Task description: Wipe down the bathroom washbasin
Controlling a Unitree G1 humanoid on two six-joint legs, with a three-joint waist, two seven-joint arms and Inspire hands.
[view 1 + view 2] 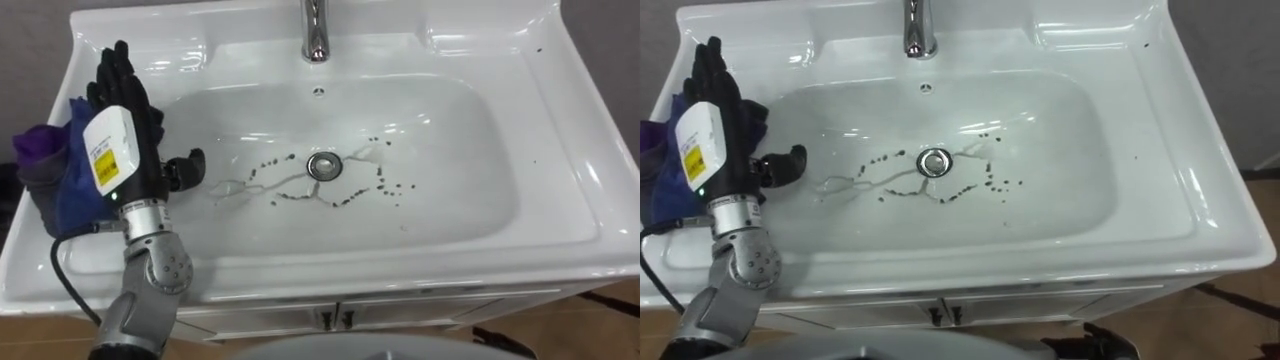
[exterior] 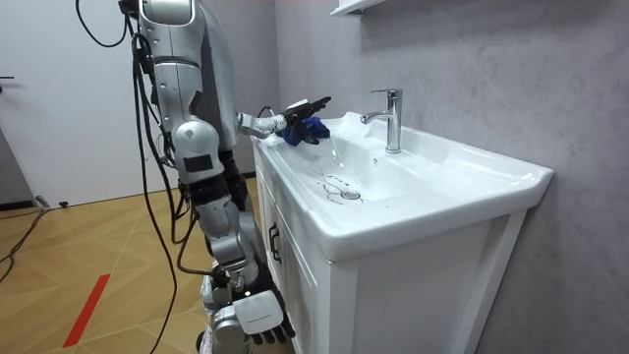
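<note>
Not wiping yet: left hand [image 1: 125, 110], fingers straight and wide, is over the blue cloth [image 1: 65, 195] on the basin's [image 1: 560, 150] left rim. Next: grab cloth, rub dark specks [image 1: 345, 201] round the drain [image 1: 324, 166]. Right hand [image 2: 251, 317] hangs low — fingers: can't tell.

White basin [image 1: 560, 200], blue cloth [image 1: 68, 195] on its left rim, dark specks [image 1: 345, 201] around drain [image 1: 324, 166]

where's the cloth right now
In the left eye view the blue and purple cloth lies on the basin's left rim, with the open left hand over it.
</note>
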